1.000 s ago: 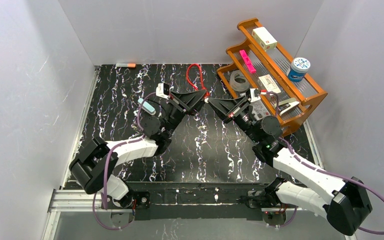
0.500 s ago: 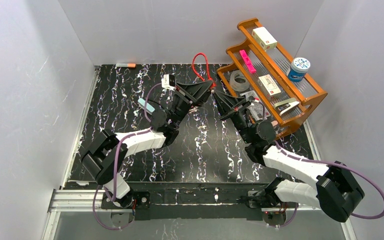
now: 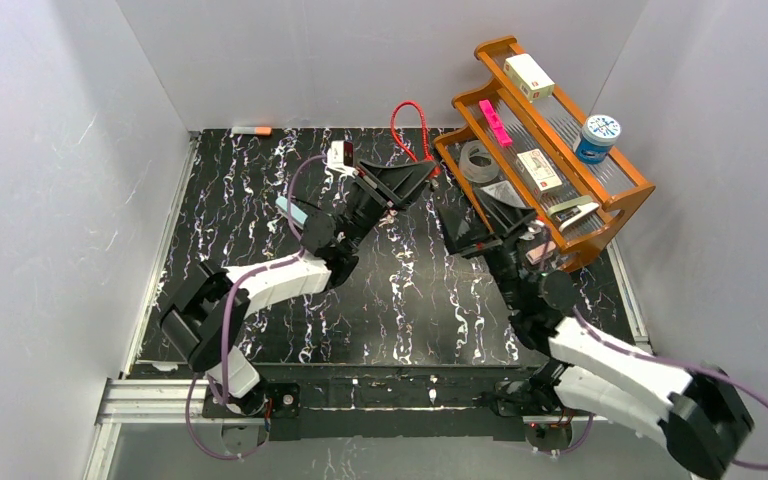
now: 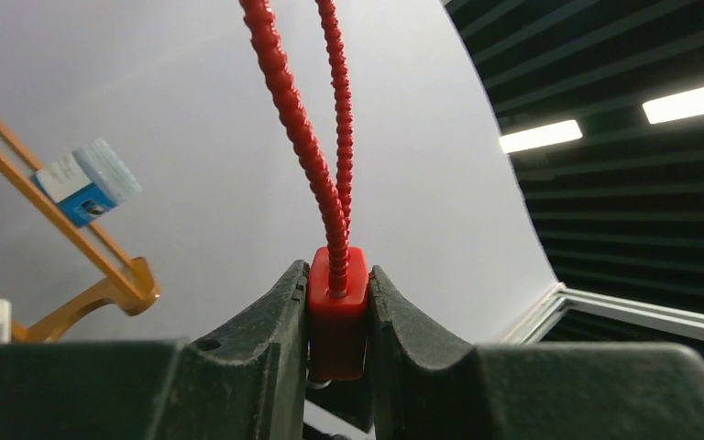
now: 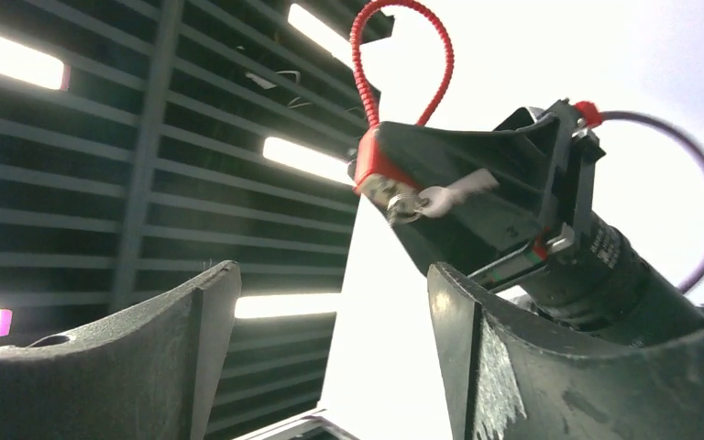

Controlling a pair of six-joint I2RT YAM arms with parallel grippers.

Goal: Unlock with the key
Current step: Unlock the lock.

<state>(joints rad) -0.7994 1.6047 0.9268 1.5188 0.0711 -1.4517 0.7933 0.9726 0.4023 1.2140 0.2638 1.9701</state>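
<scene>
Two grippers raised near the far right corner of the bench (image 3: 260, 190), seen from above: left gripper (image 3: 430, 172) clenched on the red cable lock (image 3: 407, 104), loop pointing up, beside the wooden rack (image 3: 610, 180); right gripper (image 3: 463, 196) released and empty, just beside it toward the near edge. From the left wrist: lock body pinched squarely between both fingers (image 4: 266, 321), cable rising out of frame. From the right wrist: fingers spread wide, framing the lock at a distance, with a silver key (image 5: 440, 197) seated in its underside.

Red cable lock (image 4: 337, 312) — pinched in left pincer (image 4: 337, 273), loop up, silver key (image 5: 454, 190) inserted
</scene>
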